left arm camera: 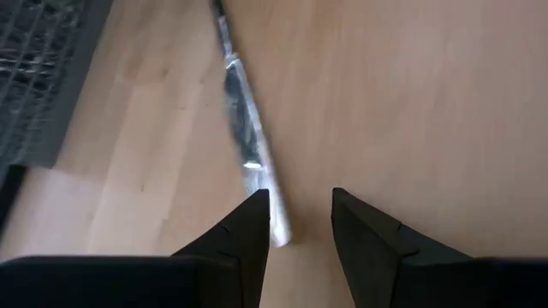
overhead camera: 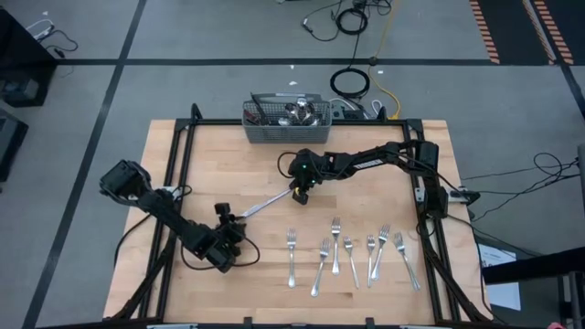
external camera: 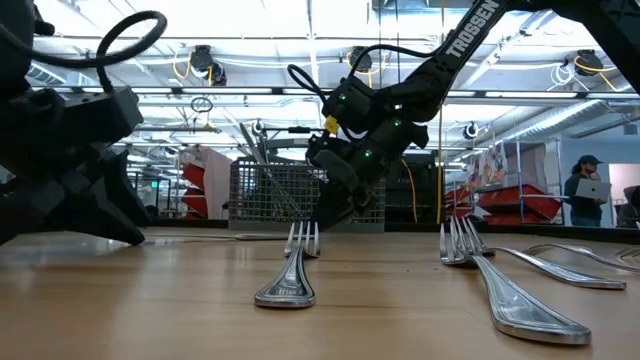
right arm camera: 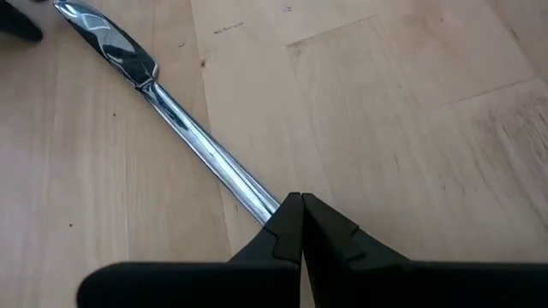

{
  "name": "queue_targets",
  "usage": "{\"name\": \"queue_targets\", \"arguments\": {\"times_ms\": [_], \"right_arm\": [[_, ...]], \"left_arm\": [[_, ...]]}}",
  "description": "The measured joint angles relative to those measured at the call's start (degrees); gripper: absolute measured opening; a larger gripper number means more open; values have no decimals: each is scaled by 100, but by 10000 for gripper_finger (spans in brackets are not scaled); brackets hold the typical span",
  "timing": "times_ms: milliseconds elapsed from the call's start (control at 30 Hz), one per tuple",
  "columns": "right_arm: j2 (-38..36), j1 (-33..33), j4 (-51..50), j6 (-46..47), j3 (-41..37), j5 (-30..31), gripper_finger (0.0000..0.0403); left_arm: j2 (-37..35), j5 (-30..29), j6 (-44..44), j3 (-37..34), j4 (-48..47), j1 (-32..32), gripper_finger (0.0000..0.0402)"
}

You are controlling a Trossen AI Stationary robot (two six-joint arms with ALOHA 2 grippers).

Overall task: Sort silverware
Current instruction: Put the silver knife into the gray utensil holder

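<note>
A silver table knife (overhead camera: 270, 203) lies slantwise over the middle of the table, between my two grippers. My right gripper (right arm camera: 300, 198) is shut on its narrow end. The knife's broad end (left arm camera: 276, 227) reaches in between the fingers of my left gripper (left arm camera: 300, 201), which is open and sits close beside one finger (left arm camera: 253, 214). In the high view my right gripper (overhead camera: 299, 192) is mid-table and my left gripper (overhead camera: 236, 217) is toward the near left. Several forks (overhead camera: 352, 256) lie flat in a row at the near right. My right gripper pinches the knife's narrow end (right arm camera: 267, 205) between its two shut fingers. The fingers slant down from the far right, and the knife runs on ahead of them toward my left gripper. My left gripper: I cannot tell whether its finger touches the knife's broad end.
A grey wire-mesh basket (overhead camera: 249, 128) with more silverware stands at the table's far edge, in the middle. Bare wood lies at the near left and the far left. A person (external camera: 588, 190) stands far off in the room.
</note>
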Motion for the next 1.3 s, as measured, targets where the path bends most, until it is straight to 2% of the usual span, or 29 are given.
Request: {"name": "queue_targets", "arguments": {"times_ms": [200,267,467,533,567,733,800,867,1067,1200,1300], "right_arm": [[0,1,-2,-45,0,-1,0],[0,0,-2,-57,-2,0,0],[0,8,-35,-60,-9,5,0],[0,16,-39,-83,-7,22,0],[0,22,-39,-83,-7,20,0],[-12,45,25,138,-7,34,0],[-117,88,15,202,-11,64,0],[-257,155,39,169,8,191,0],[-317,159,-1,251,32,291,0],[-327,243,61,338,37,296,0],[-361,300,33,562,35,262,0]], "left_arm": [[-17,-358,-981,0,-1550,104,134],[-17,-347,-1239,-9,-1632,114,134],[-22,-332,-1071,-31,-1389,128,134],[-22,-273,-1476,-36,-1533,150,134],[-24,-184,-2057,-57,-1700,165,134],[42,194,-6300,-179,-2695,288,134],[18,364,-7450,-165,-2815,281,134],[-71,326,-8153,-164,-2843,288,134],[-858,-246,-8379,-336,-2605,550,134],[-1919,-758,-8514,-858,-1765,897,134],[-2854,-754,-8553,-1456,-1122,1054,134]]}}
